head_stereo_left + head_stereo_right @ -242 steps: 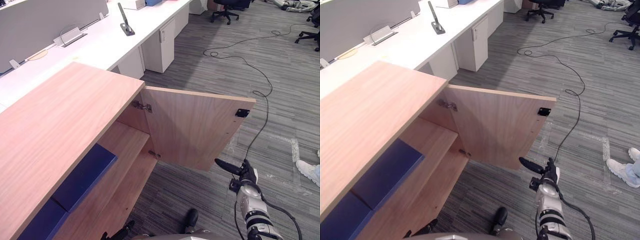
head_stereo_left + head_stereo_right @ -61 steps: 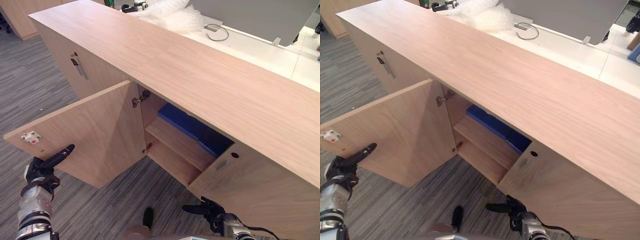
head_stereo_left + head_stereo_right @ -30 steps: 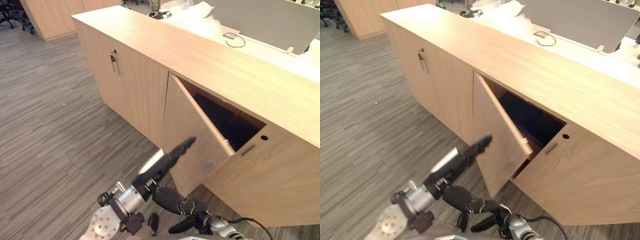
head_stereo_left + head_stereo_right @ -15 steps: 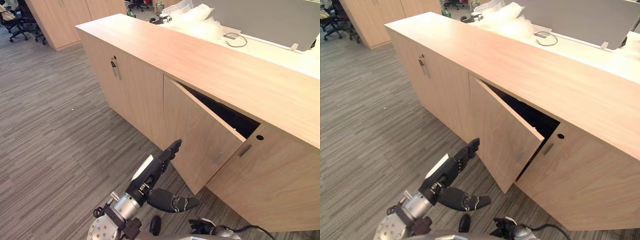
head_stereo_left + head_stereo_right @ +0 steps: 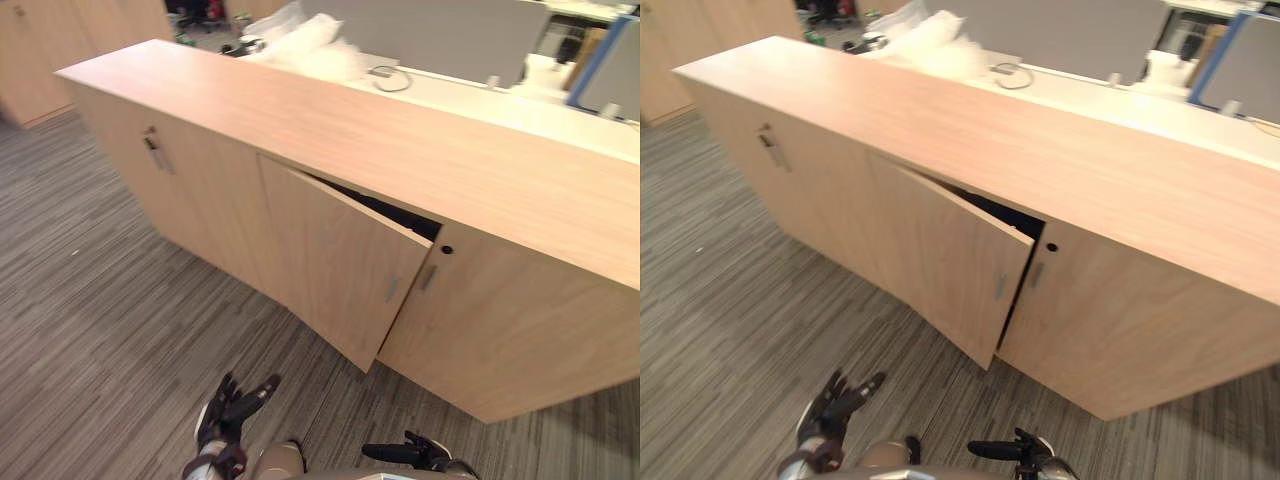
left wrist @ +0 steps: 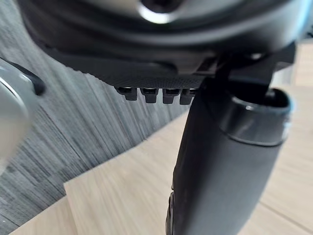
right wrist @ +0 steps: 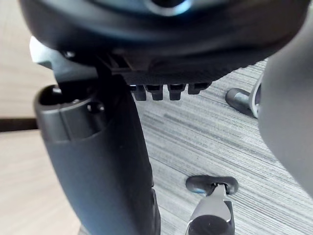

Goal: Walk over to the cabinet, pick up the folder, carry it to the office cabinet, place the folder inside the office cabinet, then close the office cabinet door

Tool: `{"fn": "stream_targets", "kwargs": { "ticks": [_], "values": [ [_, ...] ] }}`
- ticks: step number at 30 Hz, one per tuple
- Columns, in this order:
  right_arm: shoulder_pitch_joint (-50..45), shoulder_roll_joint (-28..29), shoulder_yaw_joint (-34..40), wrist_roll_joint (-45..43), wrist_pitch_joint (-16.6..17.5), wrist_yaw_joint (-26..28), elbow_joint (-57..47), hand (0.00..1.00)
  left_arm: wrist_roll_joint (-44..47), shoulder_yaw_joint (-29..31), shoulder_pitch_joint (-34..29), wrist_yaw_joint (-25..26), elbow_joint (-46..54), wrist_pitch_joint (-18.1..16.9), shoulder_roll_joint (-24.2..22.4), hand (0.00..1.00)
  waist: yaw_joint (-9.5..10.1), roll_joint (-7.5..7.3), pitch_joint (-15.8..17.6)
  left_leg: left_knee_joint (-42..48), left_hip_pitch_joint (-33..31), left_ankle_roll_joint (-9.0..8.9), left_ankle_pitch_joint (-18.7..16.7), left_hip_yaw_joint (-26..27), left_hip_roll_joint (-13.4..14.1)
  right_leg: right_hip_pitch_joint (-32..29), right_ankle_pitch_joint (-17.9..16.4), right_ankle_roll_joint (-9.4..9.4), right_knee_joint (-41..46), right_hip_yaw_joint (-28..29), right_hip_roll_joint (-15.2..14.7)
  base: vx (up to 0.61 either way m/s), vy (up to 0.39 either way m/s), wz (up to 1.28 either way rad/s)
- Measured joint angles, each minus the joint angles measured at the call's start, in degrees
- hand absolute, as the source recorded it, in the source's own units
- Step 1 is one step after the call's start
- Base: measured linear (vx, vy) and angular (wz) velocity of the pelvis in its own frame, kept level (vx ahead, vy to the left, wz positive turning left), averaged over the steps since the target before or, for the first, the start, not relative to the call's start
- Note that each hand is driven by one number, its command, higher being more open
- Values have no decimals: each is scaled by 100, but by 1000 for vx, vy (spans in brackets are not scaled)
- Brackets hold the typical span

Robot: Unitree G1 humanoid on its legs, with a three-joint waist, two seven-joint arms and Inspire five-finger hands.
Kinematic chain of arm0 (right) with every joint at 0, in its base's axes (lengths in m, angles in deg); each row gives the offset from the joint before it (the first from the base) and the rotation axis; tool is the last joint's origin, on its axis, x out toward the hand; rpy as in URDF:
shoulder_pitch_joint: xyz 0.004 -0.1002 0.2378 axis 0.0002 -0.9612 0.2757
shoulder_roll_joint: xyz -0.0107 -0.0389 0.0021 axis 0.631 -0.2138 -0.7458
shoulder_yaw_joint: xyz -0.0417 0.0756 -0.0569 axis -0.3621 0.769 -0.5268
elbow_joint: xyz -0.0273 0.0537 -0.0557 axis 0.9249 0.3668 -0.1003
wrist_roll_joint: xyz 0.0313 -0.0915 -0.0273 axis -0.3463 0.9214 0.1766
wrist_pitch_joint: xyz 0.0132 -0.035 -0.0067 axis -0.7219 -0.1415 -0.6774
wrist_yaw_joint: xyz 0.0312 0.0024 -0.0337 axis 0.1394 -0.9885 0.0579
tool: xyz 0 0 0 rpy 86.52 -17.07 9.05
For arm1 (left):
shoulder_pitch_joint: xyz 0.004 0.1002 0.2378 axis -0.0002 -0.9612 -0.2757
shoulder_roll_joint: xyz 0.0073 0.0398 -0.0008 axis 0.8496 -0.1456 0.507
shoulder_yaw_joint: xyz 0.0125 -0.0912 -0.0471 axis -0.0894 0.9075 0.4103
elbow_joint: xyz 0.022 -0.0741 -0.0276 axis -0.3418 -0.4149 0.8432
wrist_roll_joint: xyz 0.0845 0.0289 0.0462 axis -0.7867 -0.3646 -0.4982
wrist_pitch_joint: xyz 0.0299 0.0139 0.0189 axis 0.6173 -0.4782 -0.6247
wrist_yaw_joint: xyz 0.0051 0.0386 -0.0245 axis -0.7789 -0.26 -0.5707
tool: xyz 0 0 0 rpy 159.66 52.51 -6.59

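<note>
Left hand (image 5: 228, 410), fingers spread, low before the ajar office cabinet door (image 5: 335, 260).

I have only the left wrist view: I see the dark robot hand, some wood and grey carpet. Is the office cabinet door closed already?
Observer: No. In the eye views the office cabinet door stands ajar, with a dark gap along its top edge.
Operator: Is the left robot hand touching the door?
Observer: No. The left robot hand is low over the carpet, apart from the door, with its fingers open.
Operator: And where is the right robot hand?
Observer: The right robot hand is low too, at the bottom edge of the eye views, fingers straight and holding nothing.
</note>
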Motion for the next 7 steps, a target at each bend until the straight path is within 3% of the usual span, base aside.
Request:
{"fn": "stream_targets", "kwargs": {
  "ticks": [3,4,5,6,7],
  "values": [
    [-11,-64,47,6,0,-40,-31,100,-55,325,-9,105,-541,4,-177,100,63,75,54,710,-236,-64,-65,-846,-142,-129,44,-41,62,612,10,-23,89,-112],
    [-42,-162,231,11,-16,-49,-27,100,-302,347,-54,237,-764,10,-350,100,101,131,-6,456,-159,-399,-397,-1744,-537,-283,62,-24,129,916,-40,-30,227,-139],
    [-31,-274,342,12,-14,-58,-56,100,-484,351,-154,297,-831,31,-555,100,151,319,-60,-140,63,-464,-392,-2467,-771,-459,91,24,199,1252,34,-24,264,-140],
    [-15,-282,431,13,-8,-69,-61,100,-545,358,-173,319,-856,31,-558,100,163,394,-82,-247,118,-254,-426,-2514,-780,-498,101,49,211,1374,66,31,269,-100],
    [-53,-206,538,12,-14,-92,-53,100,-770,380,-137,359,-932,8,-474,100,94,248,-92,-470,195,-192,-339,-2356,-847,-552,136,91,183,1443,-57,38,150,-36]
  ]
}}
